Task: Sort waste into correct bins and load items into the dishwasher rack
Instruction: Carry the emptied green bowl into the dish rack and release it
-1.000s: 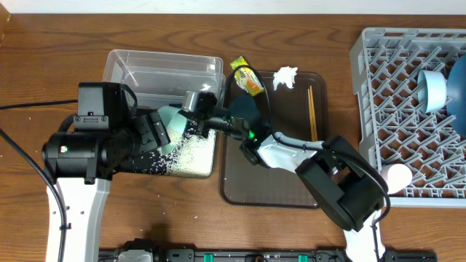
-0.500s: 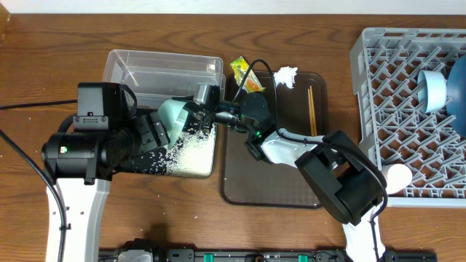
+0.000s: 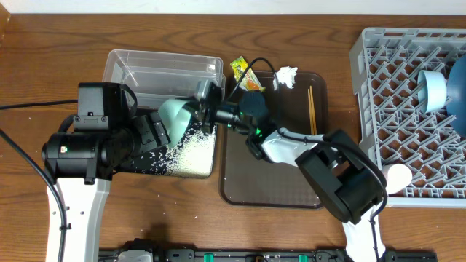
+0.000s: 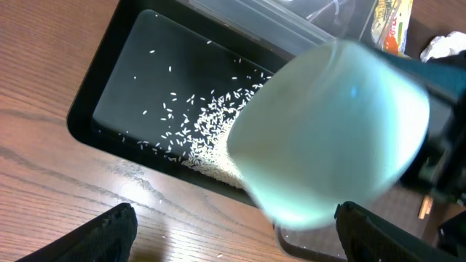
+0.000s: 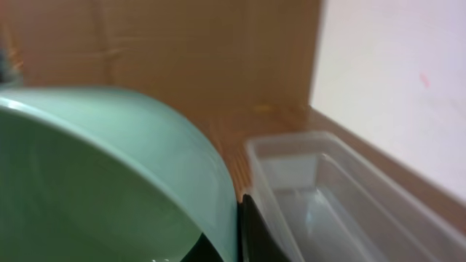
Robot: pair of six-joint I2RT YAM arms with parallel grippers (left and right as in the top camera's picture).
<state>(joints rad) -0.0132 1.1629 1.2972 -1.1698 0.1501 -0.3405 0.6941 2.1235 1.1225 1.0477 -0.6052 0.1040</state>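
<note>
My right gripper is shut on the rim of the pale green-white bowl, holding it tilted over the black tray. White rice grains lie in that tray. The right wrist view shows the bowl clamped by my finger, with the clear tub beside it. My left gripper is open and empty just left of and above the bowl, over the left part of the tray. The snack wrapper, tissue and chopsticks lie at the brown tray's far end.
The clear tub stands behind the black tray. The brown serving tray lies at centre. The grey rack at the right holds a light blue bowl and a blue plate; a pink-white cup sits at its front edge.
My right gripper has turned and shifted slightly with the green bowl, tipping it further over the black tray. The left arm has not moved.
</note>
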